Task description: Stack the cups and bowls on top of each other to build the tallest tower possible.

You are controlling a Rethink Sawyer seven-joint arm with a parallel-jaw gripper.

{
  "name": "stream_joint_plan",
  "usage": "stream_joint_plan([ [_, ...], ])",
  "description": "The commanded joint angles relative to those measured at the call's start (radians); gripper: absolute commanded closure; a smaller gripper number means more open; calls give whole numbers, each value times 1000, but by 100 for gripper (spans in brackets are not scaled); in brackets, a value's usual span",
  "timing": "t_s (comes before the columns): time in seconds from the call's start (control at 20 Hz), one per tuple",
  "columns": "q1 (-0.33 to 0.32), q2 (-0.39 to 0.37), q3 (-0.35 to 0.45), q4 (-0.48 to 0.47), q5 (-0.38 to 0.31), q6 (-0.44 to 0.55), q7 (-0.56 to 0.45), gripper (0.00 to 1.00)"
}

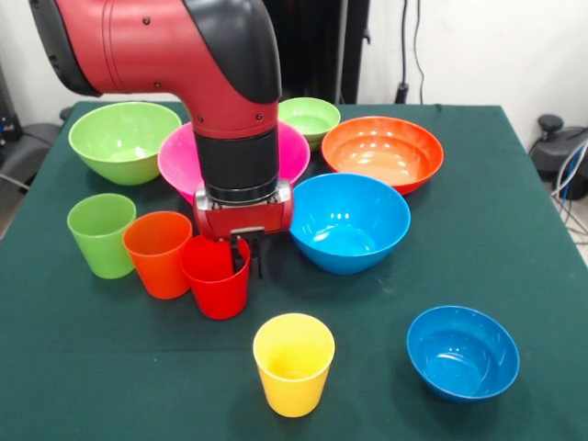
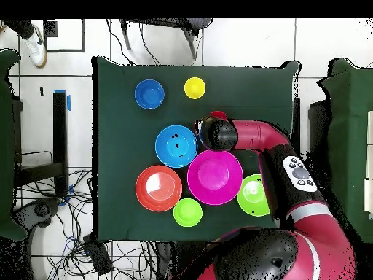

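Gripping the red cup (image 1: 217,278) for our first stack.
Our end effector (image 1: 246,257) straddles its rim, seemingly clamped, beside the orange cup (image 1: 158,254); next we lift toward the big blue bowl (image 1: 349,221).

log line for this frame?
phase: grasping | gripper: at rim of small red plastic cup, one finger inside | tower: not started | big blue plastic bowl: empty

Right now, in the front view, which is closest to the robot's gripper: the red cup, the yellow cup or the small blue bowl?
From the gripper:
1. Red cup, right at it.
2. Yellow cup, nearer the camera.
3. Small blue bowl, off to the picture's right.
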Motion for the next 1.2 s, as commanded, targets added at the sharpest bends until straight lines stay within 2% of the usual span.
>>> stream_joint_plan([
  [0.05,51,9,-6,-54,-65,94,-74,100],
  [0.45,67,1,-24,-48,-61,94,-50,100],
  [0.55,66,-12,-17,-36,-61,63,-42,100],
  [0.85,72,-120,1,37,-17,128,-44,100],
  [1.2,102,-229,11,164,17,112,19,100],
])
